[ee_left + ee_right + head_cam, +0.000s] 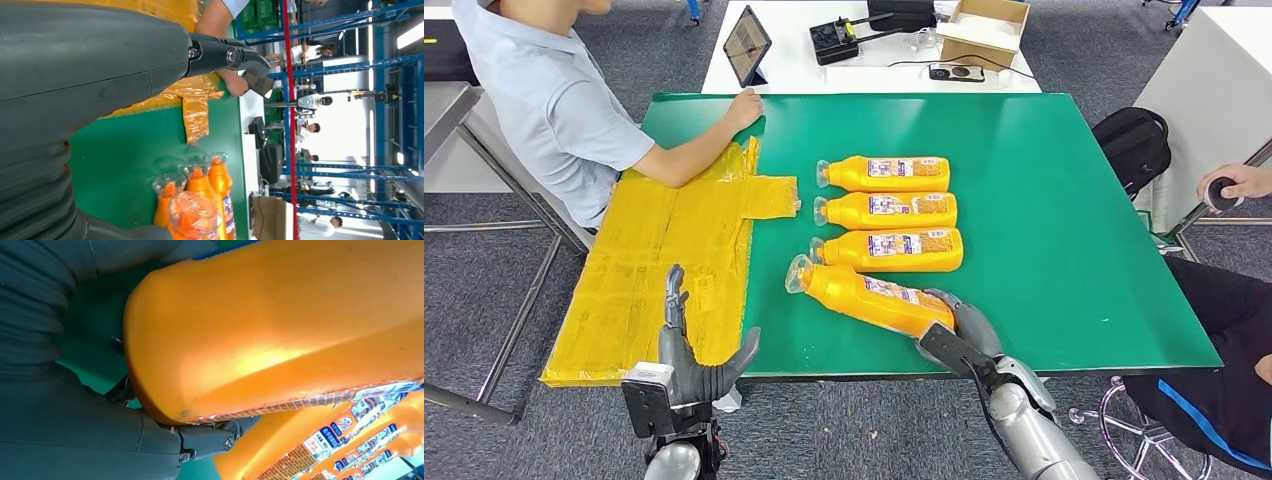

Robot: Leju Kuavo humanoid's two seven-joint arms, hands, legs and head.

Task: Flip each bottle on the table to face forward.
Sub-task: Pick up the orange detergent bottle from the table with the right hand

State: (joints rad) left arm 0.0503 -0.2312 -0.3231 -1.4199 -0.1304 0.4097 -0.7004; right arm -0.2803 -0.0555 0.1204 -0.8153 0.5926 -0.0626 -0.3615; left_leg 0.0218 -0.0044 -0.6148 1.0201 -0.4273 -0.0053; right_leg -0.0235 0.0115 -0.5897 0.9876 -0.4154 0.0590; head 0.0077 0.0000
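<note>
**Right hand has the last bottle by its bottom end**

Four orange plastic bottles with clear caps lie on their sides on the green table top [1064, 200]. Three of them [886, 211] lie in a neat row in the middle of the table, one behind the other, with their labels up and their caps pointing to the left edge. The fourth orange bottle [871, 296] is nearest the front edge and lies crooked, its bottom end swung away from the row.

The right hand [959, 335] holds this fourth bottle at its flat bottom end, close to the front edge. In the right wrist view the fingers [207, 440] wrap around the bottle's base [280, 335].

The left hand [686, 345] holds nothing. Its fingers are spread wide, and it hovers near the front left corner, over the sheet of yellow taped cardboard [654, 270].

A person in a light blue shirt [554, 100] sits at the left edge with one hand on the table.

I think the step now is turning the fourth bottle. Part of its label already shows. Next, the hand likely needs to roll it fully label-up and line it up straight with the other three, then let go.
</note>
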